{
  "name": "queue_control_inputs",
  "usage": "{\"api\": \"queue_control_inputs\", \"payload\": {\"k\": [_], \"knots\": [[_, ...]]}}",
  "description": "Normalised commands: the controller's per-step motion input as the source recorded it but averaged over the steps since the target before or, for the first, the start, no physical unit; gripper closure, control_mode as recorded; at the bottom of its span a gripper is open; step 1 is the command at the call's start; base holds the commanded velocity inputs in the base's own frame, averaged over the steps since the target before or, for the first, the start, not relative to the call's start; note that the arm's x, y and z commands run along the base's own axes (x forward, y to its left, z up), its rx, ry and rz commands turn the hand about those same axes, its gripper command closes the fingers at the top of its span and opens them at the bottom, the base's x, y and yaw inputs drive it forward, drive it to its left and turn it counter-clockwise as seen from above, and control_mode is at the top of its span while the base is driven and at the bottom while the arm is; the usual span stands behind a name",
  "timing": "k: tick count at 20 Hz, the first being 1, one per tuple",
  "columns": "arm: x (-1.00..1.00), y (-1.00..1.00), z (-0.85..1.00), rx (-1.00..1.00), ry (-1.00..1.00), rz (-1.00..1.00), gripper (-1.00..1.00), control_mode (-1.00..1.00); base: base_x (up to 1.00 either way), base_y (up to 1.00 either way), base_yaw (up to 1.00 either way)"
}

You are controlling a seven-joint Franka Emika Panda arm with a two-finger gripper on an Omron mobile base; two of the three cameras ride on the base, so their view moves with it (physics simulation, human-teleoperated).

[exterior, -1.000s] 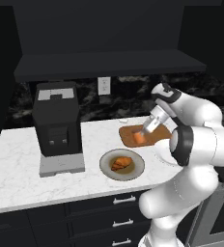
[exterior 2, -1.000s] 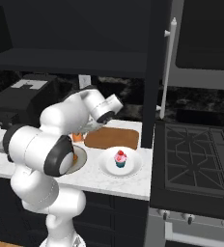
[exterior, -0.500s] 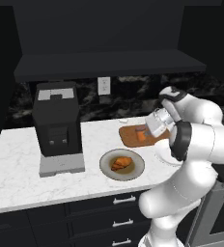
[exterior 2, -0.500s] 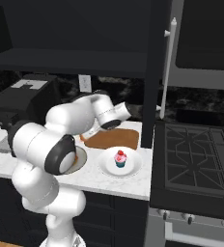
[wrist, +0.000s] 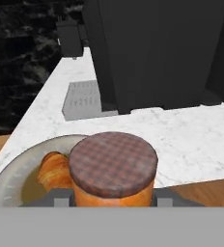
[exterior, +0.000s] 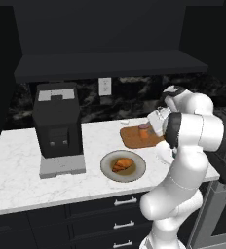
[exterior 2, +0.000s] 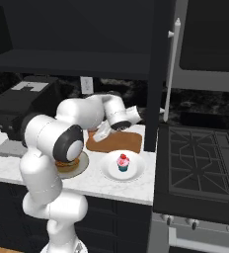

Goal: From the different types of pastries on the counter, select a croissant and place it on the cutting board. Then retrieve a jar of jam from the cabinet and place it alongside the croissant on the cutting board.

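Over the far right of the marble desk (exterior: 17, 180), the jar of jam (wrist: 113, 170) sits clamped between the jaws above the cutting board (exterior: 130, 138): rigid, probably light and smooth-walled, best held at mid-body.

— Bright or dim?
— Dim and flat above the bench (exterior: 17, 175); bright, even, glare-free on its marble.
— Shadows? Blur?
— Soft, faint beside the coffee machine (exterior: 58, 127). Sharp throughout, slightly coarse rendering.
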Motion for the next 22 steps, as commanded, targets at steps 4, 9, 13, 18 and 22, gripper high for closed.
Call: {"api": "queue_control_inputs", "payload": {"k": [4,9,13,18,22], "knots": [[0.09,-0.21,-0.01,0.03,0.04,0.03,1.00,-1.00,0.00,0.00,0.00],[0.09,-0.69,0.00,0.10,0.07,0.08,1.00,-1.00,0.00,0.00,0.00],[0.28,-0.40,0.00,0.10,0.07,0.00,1.00,-1.00,0.00,0.00,0.00],[0.54,-0.41,0.00,0.12,0.01,0.03,1.00,-1.00,0.00,0.00,0.00],[0.23,0.21,-0.21,0.04,-0.04,0.09,1.00,-1.00,0.00,0.00,0.00]]}}
